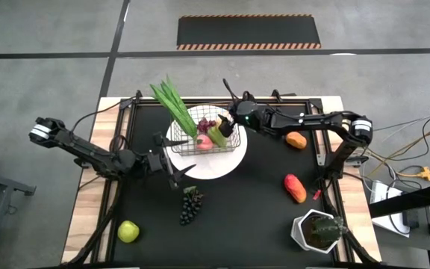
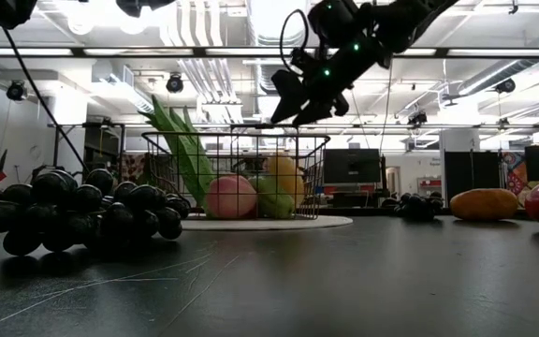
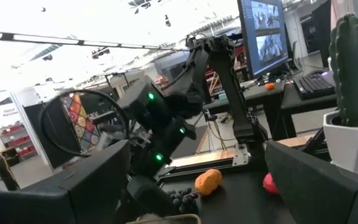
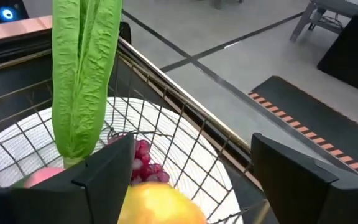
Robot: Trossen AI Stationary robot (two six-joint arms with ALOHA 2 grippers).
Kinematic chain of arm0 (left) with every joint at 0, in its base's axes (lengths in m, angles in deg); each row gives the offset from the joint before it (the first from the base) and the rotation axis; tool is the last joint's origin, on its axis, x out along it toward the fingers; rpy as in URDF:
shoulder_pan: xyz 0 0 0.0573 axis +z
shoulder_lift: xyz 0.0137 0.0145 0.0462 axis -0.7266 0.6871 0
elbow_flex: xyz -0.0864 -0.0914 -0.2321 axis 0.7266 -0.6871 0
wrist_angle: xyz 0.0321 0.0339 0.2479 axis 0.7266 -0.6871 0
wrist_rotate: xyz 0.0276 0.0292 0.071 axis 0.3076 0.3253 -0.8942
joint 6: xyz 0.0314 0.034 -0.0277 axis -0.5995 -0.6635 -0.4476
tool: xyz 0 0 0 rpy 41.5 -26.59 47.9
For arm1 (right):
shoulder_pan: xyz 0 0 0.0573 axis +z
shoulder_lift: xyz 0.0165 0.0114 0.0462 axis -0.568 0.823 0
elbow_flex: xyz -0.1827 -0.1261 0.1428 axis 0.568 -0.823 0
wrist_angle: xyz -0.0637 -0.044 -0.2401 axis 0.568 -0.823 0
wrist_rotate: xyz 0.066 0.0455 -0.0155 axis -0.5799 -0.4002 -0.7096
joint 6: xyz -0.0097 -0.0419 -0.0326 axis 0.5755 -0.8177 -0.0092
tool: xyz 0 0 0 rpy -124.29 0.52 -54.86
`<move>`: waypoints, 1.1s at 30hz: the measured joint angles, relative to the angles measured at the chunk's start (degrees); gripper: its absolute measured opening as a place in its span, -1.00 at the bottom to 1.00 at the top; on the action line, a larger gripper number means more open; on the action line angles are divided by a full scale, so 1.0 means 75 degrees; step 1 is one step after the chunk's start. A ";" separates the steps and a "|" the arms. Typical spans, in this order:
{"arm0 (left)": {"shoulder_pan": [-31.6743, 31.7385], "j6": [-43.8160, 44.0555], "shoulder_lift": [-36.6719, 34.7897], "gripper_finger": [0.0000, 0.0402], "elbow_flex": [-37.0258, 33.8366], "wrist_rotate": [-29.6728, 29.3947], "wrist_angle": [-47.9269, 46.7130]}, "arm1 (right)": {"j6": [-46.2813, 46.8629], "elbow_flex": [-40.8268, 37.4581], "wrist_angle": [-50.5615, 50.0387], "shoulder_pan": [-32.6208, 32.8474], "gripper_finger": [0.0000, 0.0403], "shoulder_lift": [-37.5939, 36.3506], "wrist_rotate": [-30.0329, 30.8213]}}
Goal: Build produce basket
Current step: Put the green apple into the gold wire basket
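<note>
High view: the basket [image 1: 207,140] sits on a round white plate [image 1: 213,166] near the centre of the black worktop [image 1: 260,202], slightly toward 12 o'clock. Inside it lie a green leafy stalk [image 1: 173,106] that sticks out over the rim toward 11 o'clock, a purple grape bunch [image 1: 207,125], a pink peach [image 1: 201,140] and a green pear [image 1: 216,136].

The right hand [image 1: 228,124] hovers over the basket's 2 o'clock corner. In the right wrist view its two fingers [image 4: 104,180] are spread wide with nothing gripped between them, and a yellow-green fruit [image 4: 161,203] lies just below, in the basket.

The left hand [image 1: 172,166] is high up at the plate's 8 o'clock edge, its fingers parted and empty.

Outside the basket, a dark grape bunch [image 1: 191,204] lies at 6 o'clock from the plate. A yellow-green apple [image 1: 128,231] is well apart at 7 o'clock. A mango [image 1: 295,140] lies at 3 o'clock, and a red-orange fruit [image 1: 295,187] at 4 o'clock. A green plant in a white pot [image 1: 316,231] stands near the 5 o'clock corner.

In the low view the right hand [image 2: 298,103] hangs just above the basket's rim.
</note>
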State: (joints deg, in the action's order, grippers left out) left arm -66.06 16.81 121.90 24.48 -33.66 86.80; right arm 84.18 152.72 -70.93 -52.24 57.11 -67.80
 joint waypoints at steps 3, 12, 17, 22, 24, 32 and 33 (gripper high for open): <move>-0.0001 0.0855 0.0082 0.77 0.0108 0.0005 0.0030 | -0.0055 0.0385 -0.0824 0.0063 0.56 -0.0140 -0.0038; -0.0702 0.4852 0.0566 0.77 0.0211 -0.0031 -0.1618 | -0.0910 0.0486 -0.1924 0.0804 0.54 -0.1020 -0.0071; -0.1211 0.7314 0.1087 0.76 0.0824 -0.0640 -0.3756 | -0.1348 -0.0078 -0.1891 0.1381 0.48 -0.1751 -0.0120; -0.1282 1.0079 0.1765 0.76 0.2250 -0.0173 -0.7375 | -0.1537 -0.0642 -0.1237 0.1794 0.46 -0.2350 -0.0121; -0.1279 1.1315 0.2142 0.76 0.3041 0.0414 -0.9193 | -0.1626 -0.0840 -0.0990 0.1900 0.47 -0.2492 -0.0120; -0.1624 1.4144 0.4176 0.76 0.5474 0.5854 -1.5004 | -0.1629 -0.1079 -0.0853 0.1950 0.45 -0.2663 -0.0117; -0.1784 1.4097 0.4379 0.76 0.5596 0.6503 -1.5323 | -0.1629 -0.1081 -0.0850 0.1950 0.45 -0.2629 -0.0120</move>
State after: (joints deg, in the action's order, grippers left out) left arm -79.44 122.53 154.75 66.45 15.11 -28.12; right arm 71.97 144.61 -77.30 -37.62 37.40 -68.70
